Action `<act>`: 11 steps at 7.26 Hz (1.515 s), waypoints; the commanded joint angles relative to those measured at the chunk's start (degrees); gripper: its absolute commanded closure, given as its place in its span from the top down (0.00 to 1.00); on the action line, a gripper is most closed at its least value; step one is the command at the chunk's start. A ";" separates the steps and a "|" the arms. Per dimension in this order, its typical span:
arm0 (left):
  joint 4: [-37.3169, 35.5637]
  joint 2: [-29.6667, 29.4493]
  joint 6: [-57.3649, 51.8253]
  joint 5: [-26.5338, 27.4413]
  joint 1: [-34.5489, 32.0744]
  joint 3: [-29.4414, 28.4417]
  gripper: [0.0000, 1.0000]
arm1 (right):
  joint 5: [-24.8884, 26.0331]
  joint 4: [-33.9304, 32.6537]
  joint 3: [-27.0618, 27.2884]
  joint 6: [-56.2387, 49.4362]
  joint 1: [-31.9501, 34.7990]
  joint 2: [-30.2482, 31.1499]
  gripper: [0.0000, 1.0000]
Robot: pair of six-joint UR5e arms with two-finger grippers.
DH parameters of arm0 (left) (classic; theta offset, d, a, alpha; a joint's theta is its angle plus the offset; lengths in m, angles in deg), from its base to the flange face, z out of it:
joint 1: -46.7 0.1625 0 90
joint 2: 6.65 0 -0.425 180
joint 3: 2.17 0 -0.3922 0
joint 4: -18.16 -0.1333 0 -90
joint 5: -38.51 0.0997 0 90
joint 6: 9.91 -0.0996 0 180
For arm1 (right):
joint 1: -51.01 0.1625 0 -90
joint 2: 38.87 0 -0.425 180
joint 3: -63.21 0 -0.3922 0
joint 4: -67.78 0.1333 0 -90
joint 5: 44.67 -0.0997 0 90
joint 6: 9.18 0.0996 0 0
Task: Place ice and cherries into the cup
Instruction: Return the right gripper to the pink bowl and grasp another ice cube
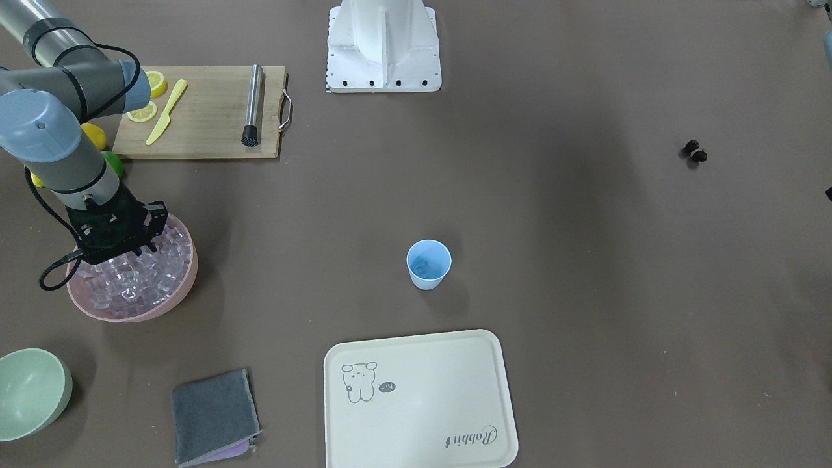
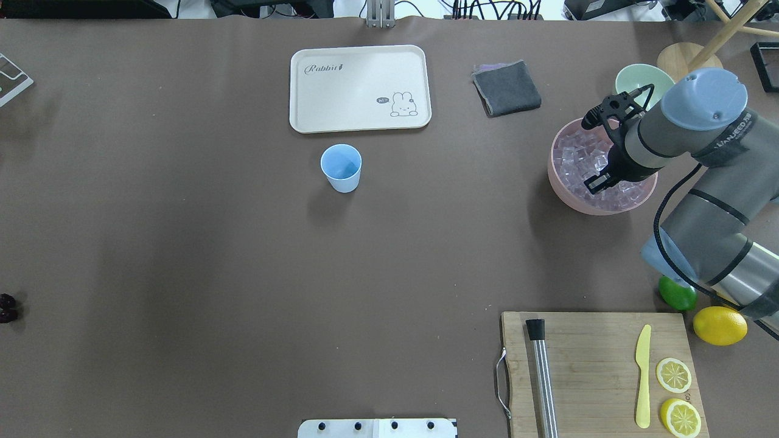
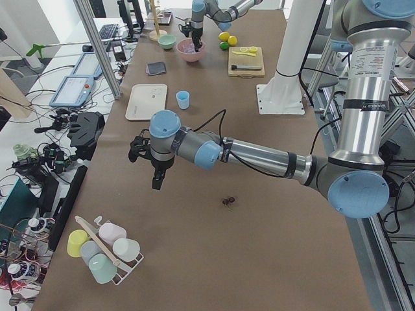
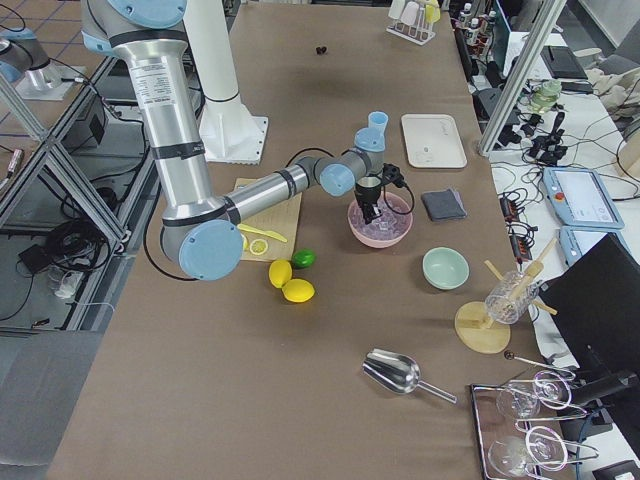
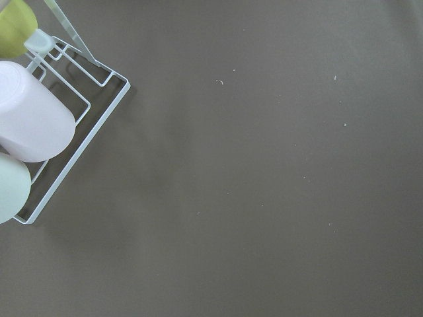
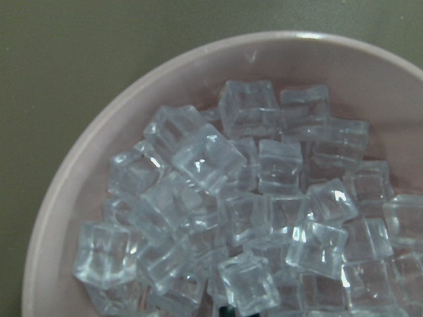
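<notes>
The ice (image 6: 251, 218) is a heap of clear cubes in the wide pink bowl (image 1: 185, 286), also seen in the overhead view (image 2: 575, 159). My right gripper (image 1: 133, 246) hangs in the bowl, right over the cubes; it is nearly shut. The light-blue cup (image 1: 428, 263) stands upright mid-table (image 2: 341, 167), with what looks like one cube inside. The cherries (image 1: 694, 151) lie on the bare table far from the cup (image 2: 7, 307). My left gripper (image 3: 157, 183) hovers above the table near the cherries (image 3: 227, 201); I cannot tell its state.
A cream tray (image 1: 455, 448) and a grey cloth (image 1: 211, 416) lie beyond the cup. A pale green bowl (image 1: 29, 390) stands by the pink bowl. A cutting board (image 1: 208, 123) holds a knife, lemon slices and a steel muddler. A cup rack (image 5: 39, 125) is off to the side of my left wrist.
</notes>
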 commanded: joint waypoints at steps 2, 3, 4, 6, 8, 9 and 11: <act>0.01 0.04 -0.02 0.04 0.00 -0.26 0.98 | 1.31 -0.01 0.20 0.00 0.02 0.60 0.09; 0.01 0.04 -0.02 0.04 0.00 -0.18 0.98 | 1.40 -0.01 0.11 0.00 0.10 0.25 0.64; 0.01 0.04 -0.02 0.04 0.00 -0.18 0.98 | 1.40 -0.10 0.03 0.00 0.45 -0.27 0.95; 0.01 0.04 -0.02 0.04 0.09 -0.35 0.98 | 1.31 -0.71 -0.32 0.00 0.90 -1.85 0.98; 0.01 0.04 -0.02 0.04 0.09 -0.26 0.98 | 1.31 -0.80 -1.11 -0.09 1.42 -2.04 0.98; 0.01 0.04 -0.02 0.04 0.09 -0.35 0.98 | 1.92 -0.10 -3.29 -0.18 1.51 -2.91 0.98; 0.01 0.04 -0.11 0.04 0.09 -0.44 0.98 | 2.10 -0.10 -5.77 -0.09 1.60 -5.46 0.98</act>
